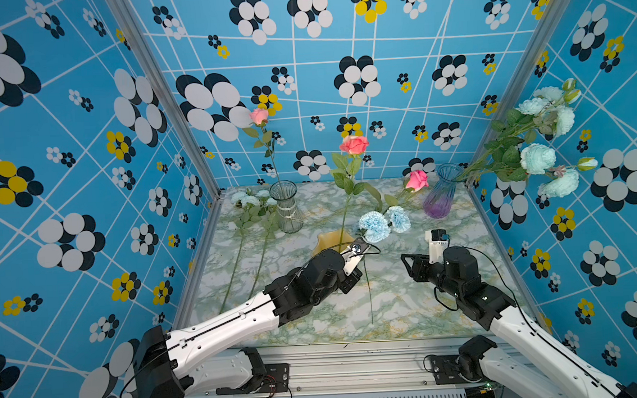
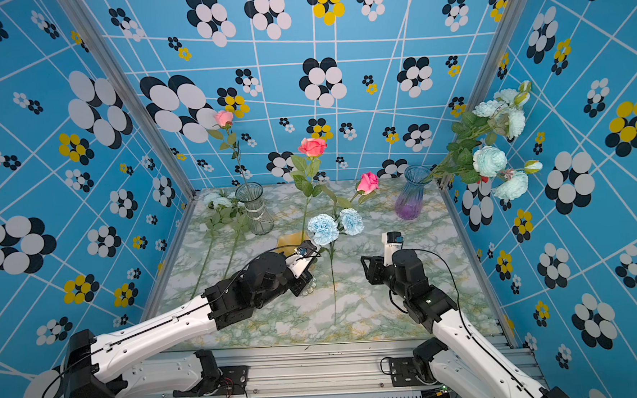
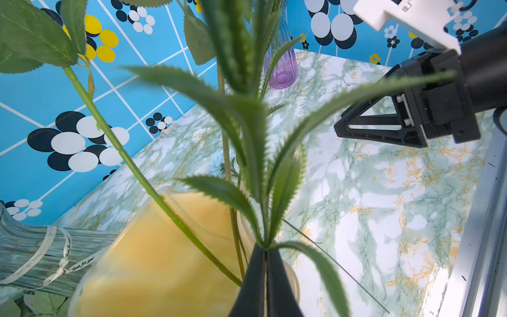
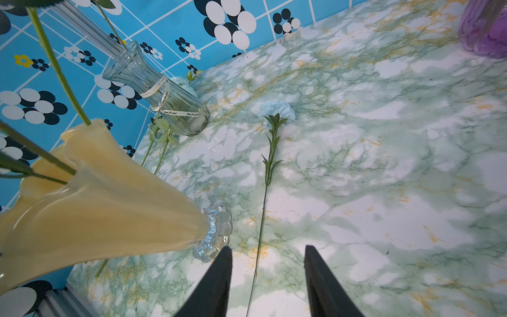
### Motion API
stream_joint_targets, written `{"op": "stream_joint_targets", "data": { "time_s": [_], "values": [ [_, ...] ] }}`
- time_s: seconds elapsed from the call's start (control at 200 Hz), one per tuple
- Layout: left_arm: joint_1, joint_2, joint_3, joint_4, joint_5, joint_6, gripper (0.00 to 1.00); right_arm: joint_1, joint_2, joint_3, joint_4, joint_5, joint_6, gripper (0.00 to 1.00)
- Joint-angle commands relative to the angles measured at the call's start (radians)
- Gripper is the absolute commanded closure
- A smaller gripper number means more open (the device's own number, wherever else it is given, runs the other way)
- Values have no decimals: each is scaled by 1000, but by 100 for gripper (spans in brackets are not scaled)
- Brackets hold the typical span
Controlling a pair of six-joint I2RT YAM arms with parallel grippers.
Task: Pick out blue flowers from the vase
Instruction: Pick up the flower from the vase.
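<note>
I see my left fingers (image 3: 252,280) clenched on a leafy carnation stem (image 3: 256,164) at the yellow vase (image 3: 153,260), right fingers (image 4: 216,285) released above the tabletop (image 4: 384,164).

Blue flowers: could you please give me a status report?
Left gripper shut on a blue carnation stem at the yellow vase. Right gripper open, empty. One carnation already on the table. Rose stem shares the vase mouth.
</note>
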Motion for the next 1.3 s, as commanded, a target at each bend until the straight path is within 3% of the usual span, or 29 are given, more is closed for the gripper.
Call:
{"op": "stream_joint_targets", "data": {
  "time_s": [0.0, 0.3, 0.675, 0.889, 1.129, 1.294],
  "values": [
    [7, -20, 59, -24, 14, 3, 100, -7, -14, -20, 30, -16, -9, 54],
    [9, -50, 197, -120, 44, 28, 100, -9, -16, -22, 31, -15, -8, 54],
    [9, -2, 556, -394, 112, 19, 100, -12, -2, -16, 29, -15, -4, 53],
    [7, 52, 725, -499, 199, -14, 100, -15, 18, -9, 29, -23, -4, 43],
    [6, 105, 861, -594, 277, -76, 100, -21, 11, -15, 32, -22, 3, 23],
    [7, 138, 950, -622, 383, -113, 100, -26, 21, -13, 32, -25, 6, 20]
  ]
}}
